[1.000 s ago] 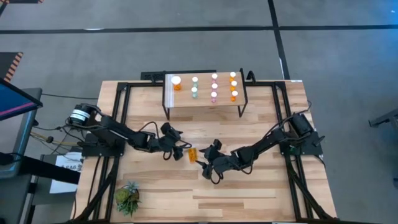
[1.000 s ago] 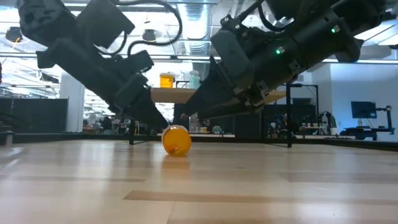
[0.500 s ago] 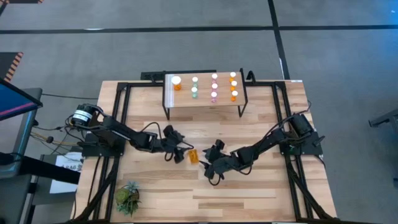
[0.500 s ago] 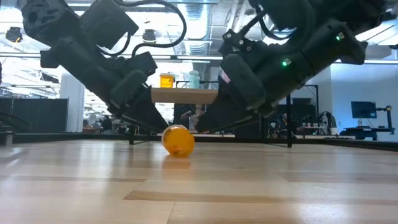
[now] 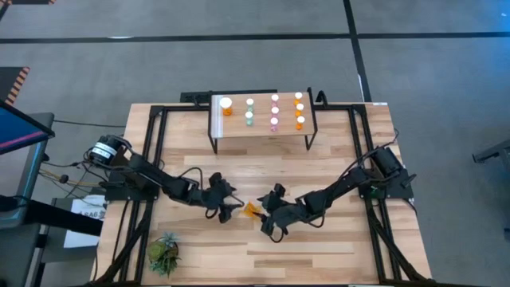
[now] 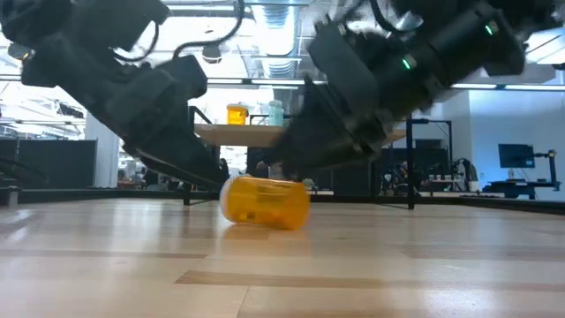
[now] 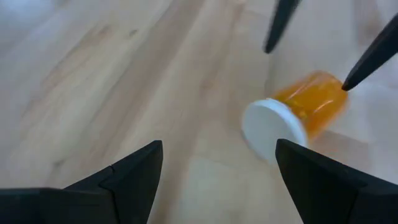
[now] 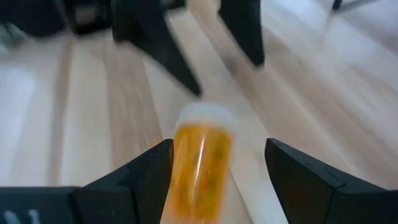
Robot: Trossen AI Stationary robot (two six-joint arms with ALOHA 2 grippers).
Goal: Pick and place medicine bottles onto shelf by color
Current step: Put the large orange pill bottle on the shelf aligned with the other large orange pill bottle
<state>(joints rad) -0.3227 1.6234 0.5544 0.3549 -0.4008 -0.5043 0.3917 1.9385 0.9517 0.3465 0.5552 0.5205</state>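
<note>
Orange bottle (image 5: 252, 209) has rolled nearer the table's front edge since half a second ago; it lies mid-table between both grippers, untouched. Left gripper (image 5: 233, 210) and right gripper (image 5: 265, 215) followed, fingers spread. Bare wood all around. Shelf (image 5: 263, 136) carries nine bottles (image 5: 274, 110).

At frame centre lies an orange medicine bottle (image 5: 252, 210) with a white cap. Upper centre, the light-wood shelf (image 5: 263, 133) carries orange, teal-green and pink bottles, white-capped.
</note>
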